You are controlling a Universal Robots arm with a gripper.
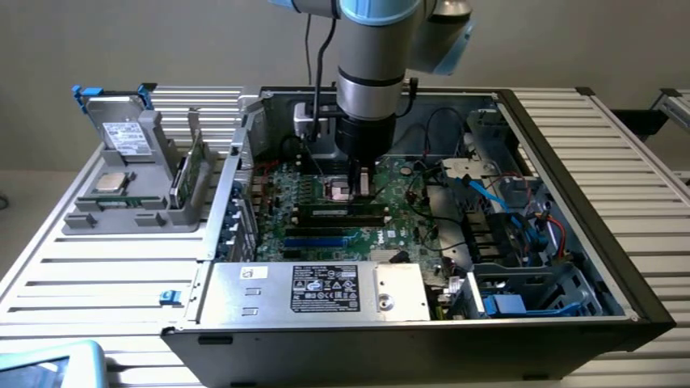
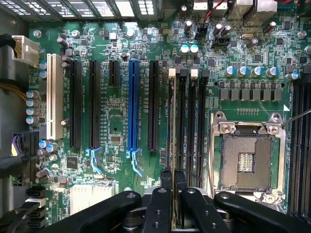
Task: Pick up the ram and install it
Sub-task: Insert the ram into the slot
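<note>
I see the ram [image 2: 173,121] edge-on as a thin pale line that runs along one of the black memory slots [image 2: 182,121] of the motherboard [image 2: 116,121]. My gripper [image 2: 173,194] is shut on its near end, one black finger [image 2: 164,204] on each side of it. In the exterior view the gripper [image 1: 356,192] reaches down into the open computer case [image 1: 571,202], right above the long dark ram [image 1: 339,212] lying along the slots. Whether the stick is fully seated in the slot is hidden.
An empty silver processor socket [image 2: 245,162] lies beside the memory slots, a blue expansion slot [image 2: 132,107] on the other side. A grey holder [image 1: 129,206] at the exterior view's left carries a green expansion card [image 1: 189,174] and a square processor chip [image 1: 111,181]. The power supply [image 1: 313,288] and cables [image 1: 485,194] crowd the case.
</note>
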